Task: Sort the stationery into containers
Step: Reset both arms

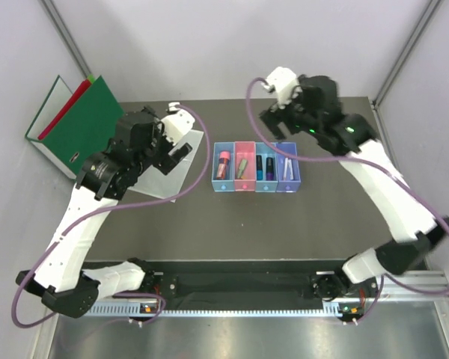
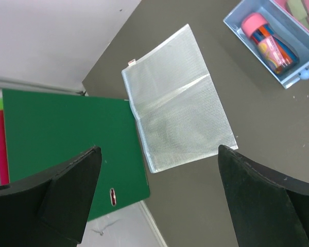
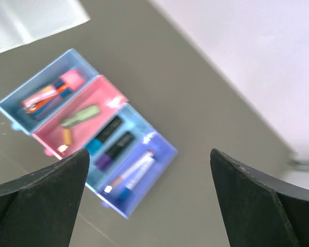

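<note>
My right gripper (image 3: 149, 154), fingers spread wide and empty, hangs over the row of bins (image 3: 107, 95). The white pen (image 3: 136, 172) lies in the purple one well below my fingertips, with dark markers (image 3: 118, 144), a green highlighter (image 3: 80, 116) and the glue stick (image 3: 54, 90) in those beyond. Every piece I can see is binned, so a straight lift clear of the thin walls looks soundest. My left gripper (image 2: 159, 149), likewise spread and empty, hovers over the clear sleeve (image 2: 177, 98), with the bins off to its right.

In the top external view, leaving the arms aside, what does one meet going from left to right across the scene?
Green binder → clear sleeve → light blue bin → pink bin → blue bin → purple bin.
</note>
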